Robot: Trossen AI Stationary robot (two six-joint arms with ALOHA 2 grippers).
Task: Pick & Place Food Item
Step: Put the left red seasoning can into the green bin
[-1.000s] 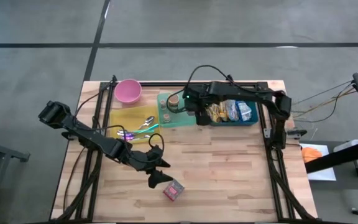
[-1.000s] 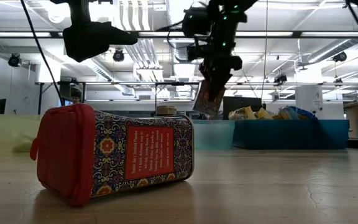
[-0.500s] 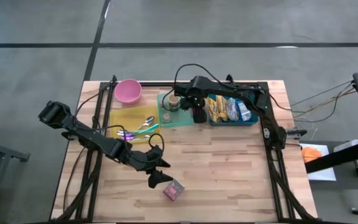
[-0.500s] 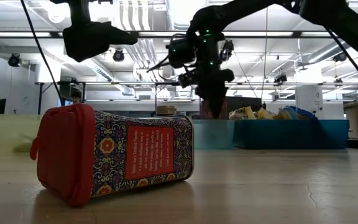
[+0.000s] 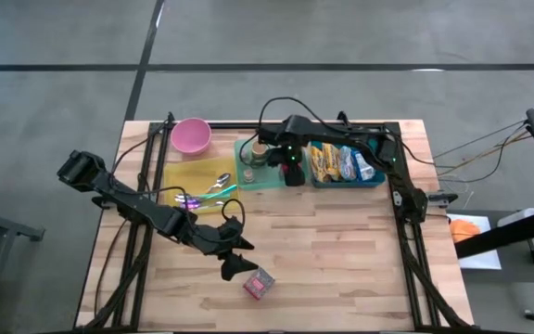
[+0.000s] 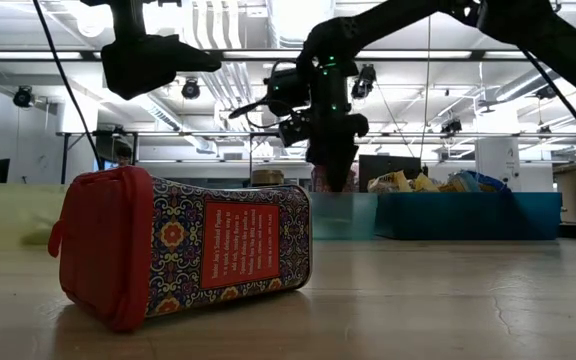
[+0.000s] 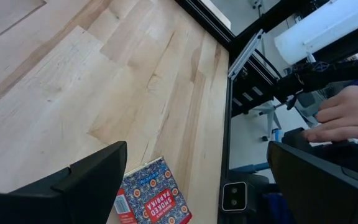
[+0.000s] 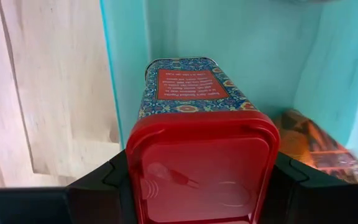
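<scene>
Lowered a little, the paprika tin now hangs over the green tray at the table's far side, clamped between the right gripper's two fingers, red lid end toward the wrist camera and its far end pointing down at the tray floor. Such a tin should be stiff and fairly light, but its printed sides look smooth and could slide, so the hold across its broad flat faces near the lid seems sound. Tray walls rise close on two sides of the tin, and a small jar stands further back in the tray, so the room for setting down is narrow; the bin of snack packets lies just beside the tray. Well apart, near the table's front, the left gripper hovers with fingers spread wide and empty above a second, like tin lying on its side on the bare wood.
</scene>
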